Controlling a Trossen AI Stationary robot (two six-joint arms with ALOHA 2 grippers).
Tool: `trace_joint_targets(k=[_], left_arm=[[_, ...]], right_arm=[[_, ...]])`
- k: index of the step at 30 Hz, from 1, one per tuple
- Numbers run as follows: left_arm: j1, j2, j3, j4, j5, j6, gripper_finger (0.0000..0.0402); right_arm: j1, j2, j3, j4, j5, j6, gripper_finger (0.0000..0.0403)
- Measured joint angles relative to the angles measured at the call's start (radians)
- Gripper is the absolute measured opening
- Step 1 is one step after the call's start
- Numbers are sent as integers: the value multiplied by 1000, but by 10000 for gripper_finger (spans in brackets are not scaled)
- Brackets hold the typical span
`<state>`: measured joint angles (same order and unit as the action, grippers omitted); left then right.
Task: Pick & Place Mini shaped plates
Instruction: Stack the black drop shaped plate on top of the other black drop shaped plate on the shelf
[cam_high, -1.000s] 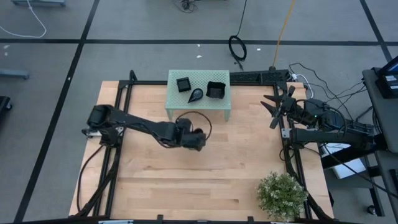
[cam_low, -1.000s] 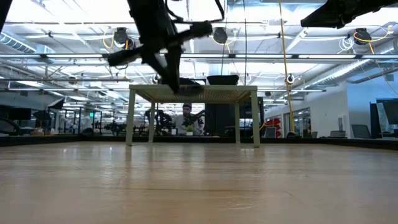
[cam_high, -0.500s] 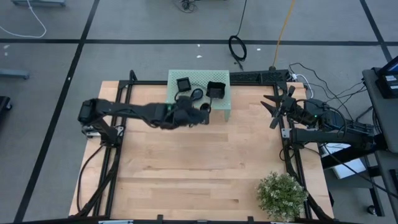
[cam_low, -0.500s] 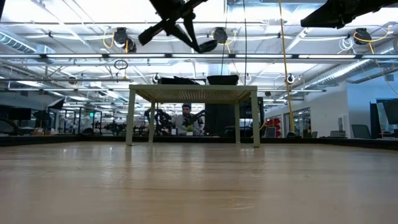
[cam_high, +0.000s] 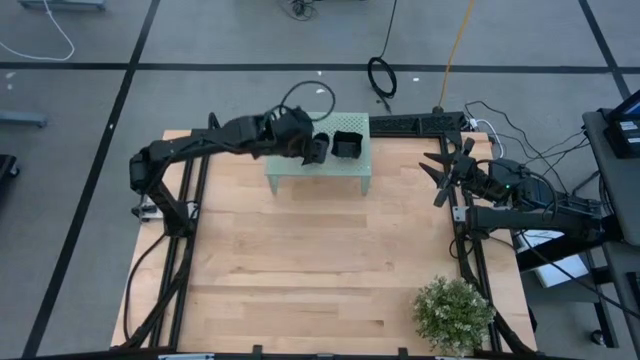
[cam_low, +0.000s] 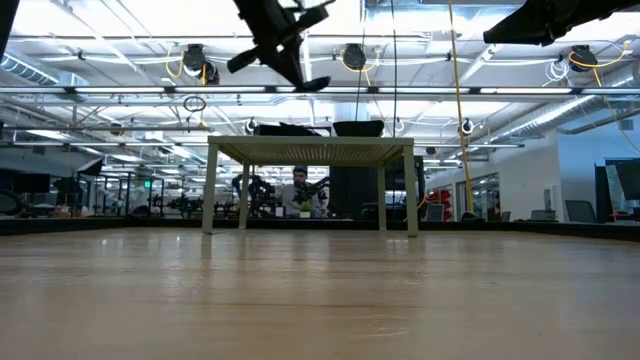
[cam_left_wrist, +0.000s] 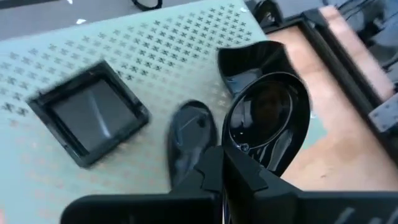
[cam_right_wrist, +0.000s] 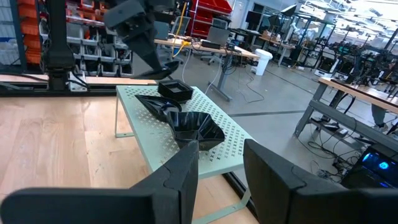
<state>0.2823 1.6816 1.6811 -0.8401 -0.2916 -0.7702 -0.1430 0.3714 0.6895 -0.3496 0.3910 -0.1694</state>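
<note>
My left gripper is over the pale green perforated stand, shut on a glossy black teardrop dish. In the low view this dish hangs well above the stand top. Three more black dishes rest flat on the stand: a square one, a teardrop one and a wavy-edged one, the last also seen from above. My right gripper waits open at the table's right edge, its fingers pointing toward the stand. My left gripper pinches the teardrop dish by its narrow end, with the fingers coming from above at a slant. The dish is lifted clear over the stand and lies roughly level below the fingertips, its hollow side up.
A potted plant stands at the table's near right corner. Black frame rails run along the table's left and right sides. The bare wooden tabletop stretches between stand and near edge. A person sits in the room behind.
My left gripper has gone from the middle of the table toward the far edge and up, and now hovers over the stand. It has carried the teardrop dish along, clear of the table.
</note>
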Motion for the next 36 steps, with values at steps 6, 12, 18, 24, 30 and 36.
trace_joint_targets(k=[6,12,18,24,30,36], left_arm=[[64,-1,0,-44,70,118,6],[71,30,0,-51,86,172,3],[70,66,0,-45,85,179,10],[73,68,0,-39,73,163,4],[73,68,0,-26,58,163,19],[73,68,0,-27,47,163,21]], right_arm=[[0,0,0,0,0,0,116],[0,0,0,0,0,0,116],[0,0,0,0,0,0,116],[0,0,0,0,0,0,116],[0,0,0,0,0,0,116],[0,0,0,0,0,0,116]])
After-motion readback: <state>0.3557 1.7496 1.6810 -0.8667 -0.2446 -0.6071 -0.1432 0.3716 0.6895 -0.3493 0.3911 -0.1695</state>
